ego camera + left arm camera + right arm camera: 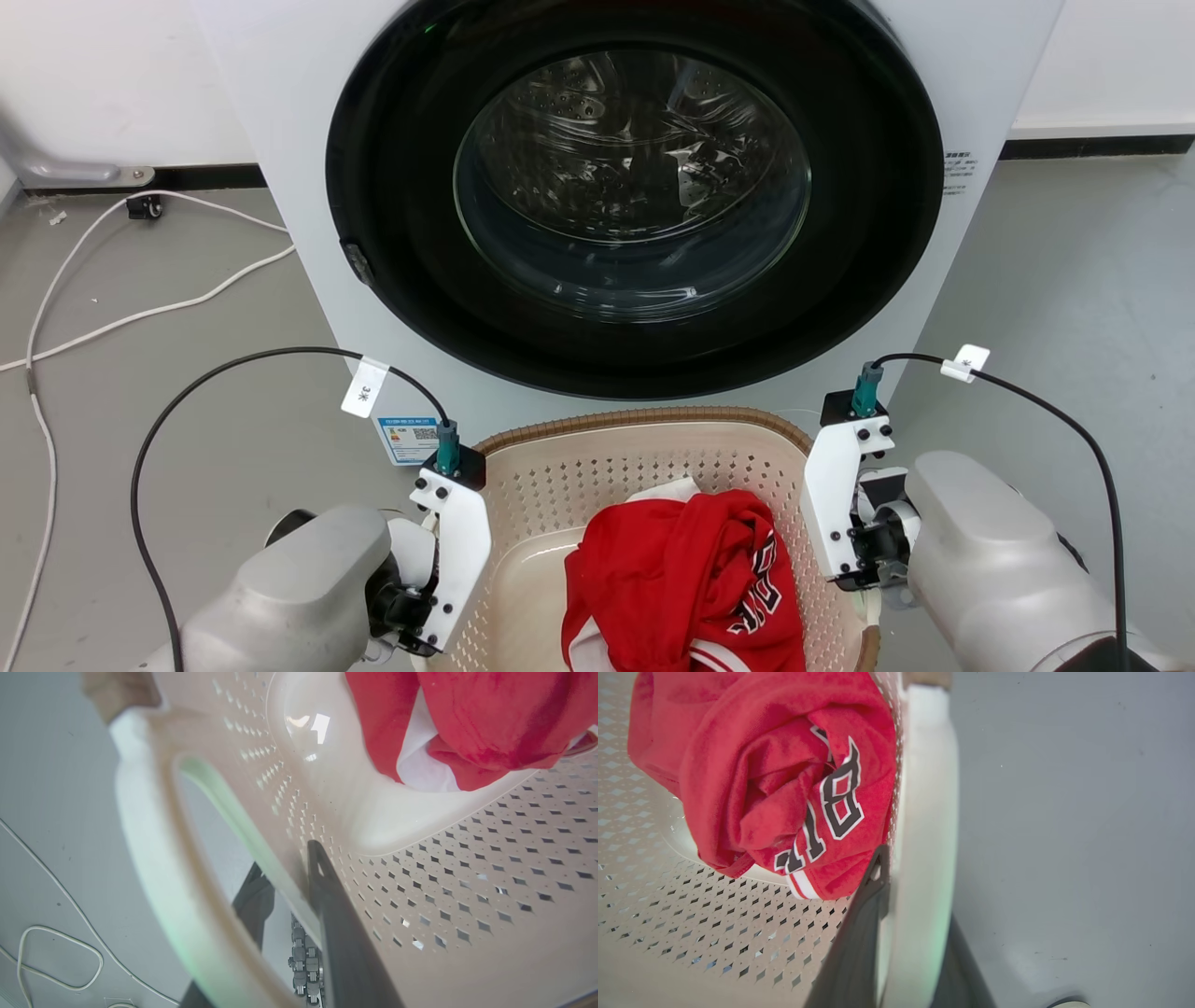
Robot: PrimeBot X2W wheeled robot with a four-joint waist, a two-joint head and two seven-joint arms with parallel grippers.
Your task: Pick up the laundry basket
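The laundry basket [597, 467] stands right in front of me, cream with perforated walls and a brown woven-look rim, and a red jersey [691, 579] lies inside it. My left gripper [285, 863] straddles the basket's left white handle [140, 826], one dark finger [327, 891] inside the wall and the other outside under the handle, shut on it. My right gripper [917, 886] clamps the right white handle [924, 788] the same way, with its inner finger [868, 891] next to the jersey [775, 779]. Whether the basket is off the floor cannot be told.
A white washing machine [280, 140] rises just behind the basket, its round dark glass door [635, 187] shut. A white cable [140, 308] snakes over the grey floor at the left. Bare grey floor [1074, 299] lies to the right.
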